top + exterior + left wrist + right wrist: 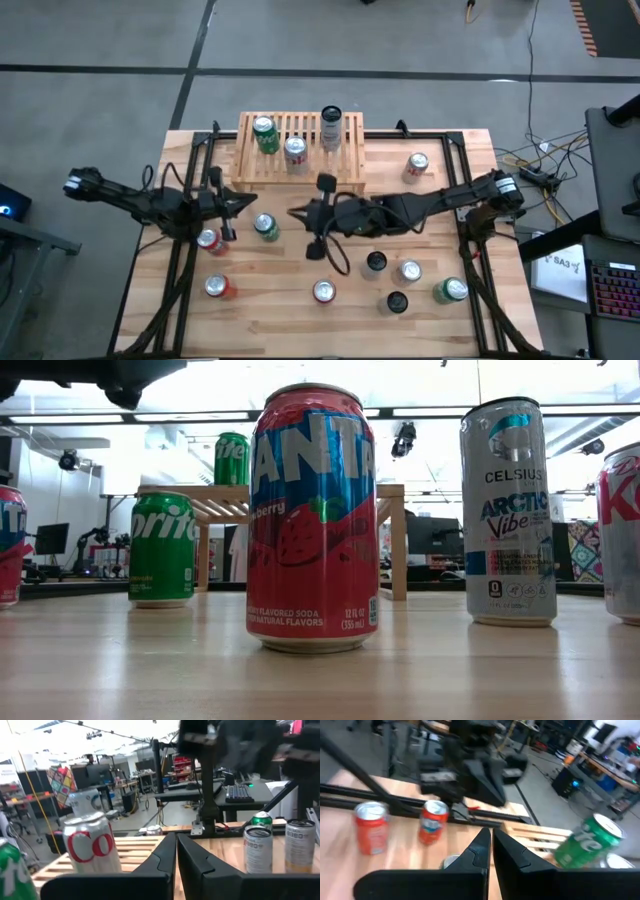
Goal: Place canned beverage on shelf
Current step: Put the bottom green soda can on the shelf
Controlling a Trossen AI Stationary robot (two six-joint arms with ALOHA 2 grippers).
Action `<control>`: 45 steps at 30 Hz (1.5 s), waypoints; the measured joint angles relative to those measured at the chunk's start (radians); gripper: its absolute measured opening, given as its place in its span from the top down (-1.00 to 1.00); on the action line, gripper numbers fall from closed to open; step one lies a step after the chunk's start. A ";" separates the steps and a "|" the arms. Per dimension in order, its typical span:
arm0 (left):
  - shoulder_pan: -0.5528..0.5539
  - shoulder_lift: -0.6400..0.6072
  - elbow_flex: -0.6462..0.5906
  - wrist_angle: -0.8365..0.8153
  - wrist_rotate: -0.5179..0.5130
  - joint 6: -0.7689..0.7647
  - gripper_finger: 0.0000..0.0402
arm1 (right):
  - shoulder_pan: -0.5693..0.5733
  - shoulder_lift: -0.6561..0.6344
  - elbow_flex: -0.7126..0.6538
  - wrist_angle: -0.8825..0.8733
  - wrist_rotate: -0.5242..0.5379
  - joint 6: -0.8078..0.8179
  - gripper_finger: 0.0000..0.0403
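Three cans are already seen on the shelf (300, 150) | left claw (243, 205) clenched empty, green can (265, 227) upright just beside it, shelf directly beyond | right claw (297, 212) clenched empty, slightly farther from the can.

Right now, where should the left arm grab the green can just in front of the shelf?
Mid-height on its round wall. The green can stands upright, so level jaws should straddle it. Come in from the left gripper side, keeping clear of the red can on its left. Open first: jaws look shut.
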 joint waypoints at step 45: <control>-0.002 0.085 0.009 0.070 0.154 -0.110 1.00 | 0.011 0.017 0.348 -1.360 -0.302 1.057 0.95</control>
